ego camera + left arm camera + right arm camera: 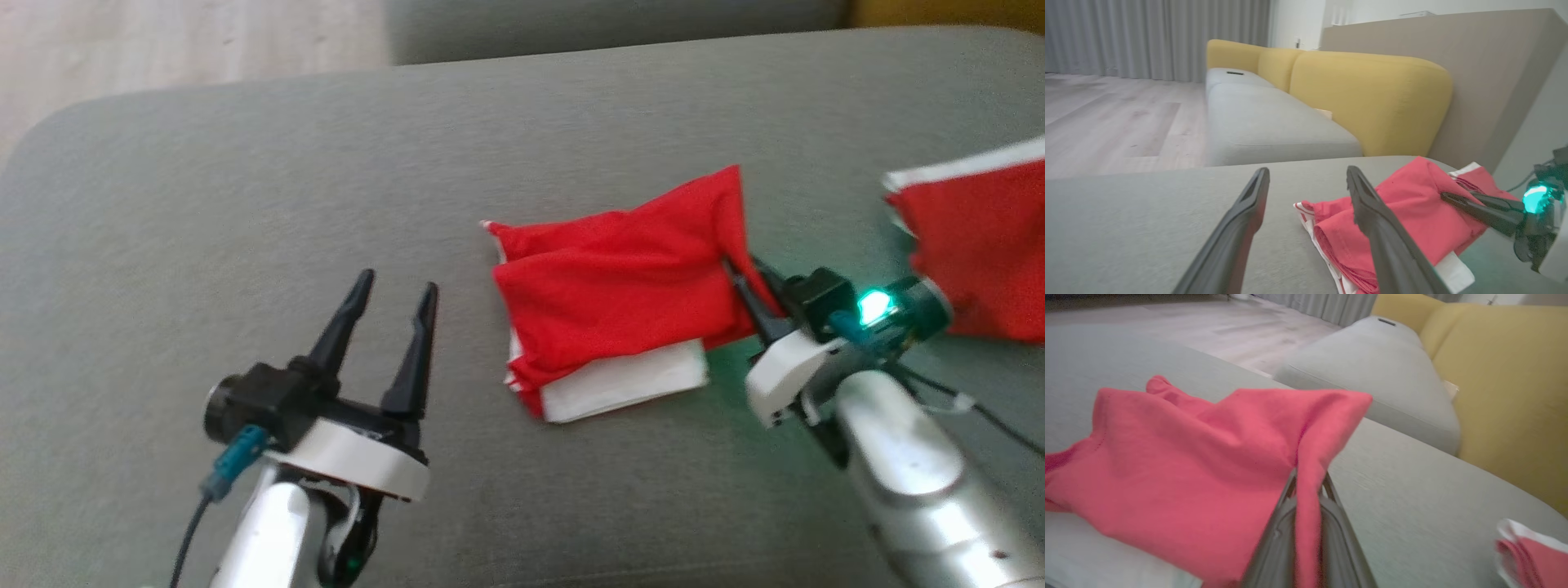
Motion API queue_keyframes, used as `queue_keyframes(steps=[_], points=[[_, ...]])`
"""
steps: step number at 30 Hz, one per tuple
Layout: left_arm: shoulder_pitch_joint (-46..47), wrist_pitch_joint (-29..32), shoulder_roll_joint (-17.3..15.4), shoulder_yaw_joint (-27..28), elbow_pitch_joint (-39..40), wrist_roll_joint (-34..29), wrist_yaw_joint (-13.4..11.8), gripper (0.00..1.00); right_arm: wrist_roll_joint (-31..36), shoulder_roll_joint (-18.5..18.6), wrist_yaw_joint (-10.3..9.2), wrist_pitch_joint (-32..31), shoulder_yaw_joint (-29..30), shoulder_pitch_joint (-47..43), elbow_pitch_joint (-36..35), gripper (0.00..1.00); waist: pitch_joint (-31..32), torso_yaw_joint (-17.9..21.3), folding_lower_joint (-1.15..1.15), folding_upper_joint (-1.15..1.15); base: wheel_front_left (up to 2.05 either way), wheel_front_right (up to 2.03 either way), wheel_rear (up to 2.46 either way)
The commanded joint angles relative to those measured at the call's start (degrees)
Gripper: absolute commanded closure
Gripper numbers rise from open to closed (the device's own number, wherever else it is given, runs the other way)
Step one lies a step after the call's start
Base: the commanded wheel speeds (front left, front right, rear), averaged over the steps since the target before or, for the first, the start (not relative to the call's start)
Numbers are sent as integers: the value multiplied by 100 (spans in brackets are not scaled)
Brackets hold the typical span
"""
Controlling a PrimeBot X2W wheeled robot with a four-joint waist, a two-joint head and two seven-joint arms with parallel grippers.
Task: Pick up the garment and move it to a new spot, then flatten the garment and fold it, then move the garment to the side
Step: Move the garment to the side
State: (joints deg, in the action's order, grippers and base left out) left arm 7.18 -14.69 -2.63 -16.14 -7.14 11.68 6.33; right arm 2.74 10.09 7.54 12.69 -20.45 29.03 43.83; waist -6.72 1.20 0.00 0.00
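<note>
A folded red garment [616, 286] with white trim lies in the middle of the grey cushion [245, 204]. My right gripper [739, 278] is shut on the garment's right edge, pinching a ridge of red cloth [1306, 473] between its fingers. The same garment [1412, 212] appears in the left wrist view with the right gripper [1447, 198] biting its far side. My left gripper [392, 306] hovers open over the cushion to the garment's left, holding nothing; its fingers [1241, 220] are spread apart.
A second red and white garment [980, 245] lies at the cushion's right edge. Behind are a yellow sofa back [1372, 102], another grey seat [1265, 122] and wooden floor [1106, 118] to the left.
</note>
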Motion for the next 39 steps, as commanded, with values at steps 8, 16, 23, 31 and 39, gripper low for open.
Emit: queue_keyframes(steps=[8, 16, 23, 31, 39], points=[[514, -30, -25, -359, 274, -7, 1, 0, -229, 1407, -5, -566, -395, 598, -1312, 100, -203, 962, 0, 0, 0, 0, 0], [1007, -30, -25, -542, 306, -53, -2, 0, -442, 2378, -5, -971, -21, 803, -1457, 100, -783, 1160, 0, 0, 0, 0, 0], [1364, -30, -25, -595, 344, -104, 33, 0, -162, 2619, -5, -1009, 684, 933, -1099, 100, -1286, 1113, 0, 0, 0, 0, 0], [1653, -30, -25, -526, 374, -156, 79, 0, 27, 2308, -5, -1086, 1425, 1018, -732, 100, -1731, 1012, 0, 0, 0, 0, 0], [1674, -30, -25, -460, 350, -102, 100, 0, 346, 2009, -5, -1234, 2020, 972, -594, 0, -1639, 944, 0, 0, 0, 0, 0]])
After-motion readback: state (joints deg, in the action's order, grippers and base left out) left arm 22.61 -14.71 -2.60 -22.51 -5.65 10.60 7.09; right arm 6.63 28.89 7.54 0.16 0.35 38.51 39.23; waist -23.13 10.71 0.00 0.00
